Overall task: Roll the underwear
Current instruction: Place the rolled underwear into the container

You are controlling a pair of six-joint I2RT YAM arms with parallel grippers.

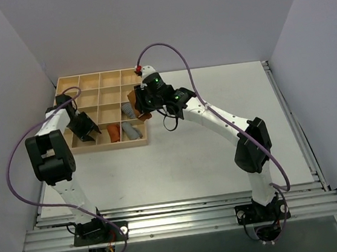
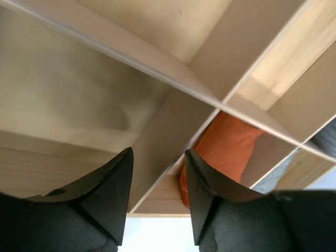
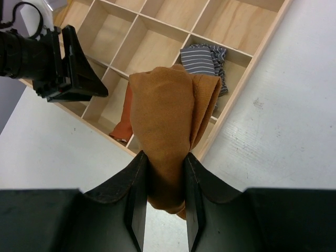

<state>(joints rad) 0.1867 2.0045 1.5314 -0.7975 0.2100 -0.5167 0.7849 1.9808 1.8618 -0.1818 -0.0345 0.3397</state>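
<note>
- The underwear [image 3: 168, 115] is being pinched between the fingers of the right gripper [image 3: 163, 163], which are pressing on both of its sides. It is being held in the air above the right edge of the wooden tray [image 1: 89, 82], and it is not lying in any compartment.
- The fabric is showing as a thick bundle with several layers along one side, so the rolling is being judged as mostly done. How tight the roll is cannot be told.
- The pale band of the garment is not being shown in any view.
- The left gripper [image 2: 158, 155] is being held spread, with a divider of the tray standing between its fingers and nothing clamped. It is hanging low over the near-left compartments, well apart from the bundle.
- Near compartments are being occupied by an orange cloth [image 3: 123, 123] and a plain grey cloth [image 3: 202, 59], both rolled.
- What is being judged as left — the bundle is to be lowered into a free compartment and released there, without the roll being allowed to open.
</note>
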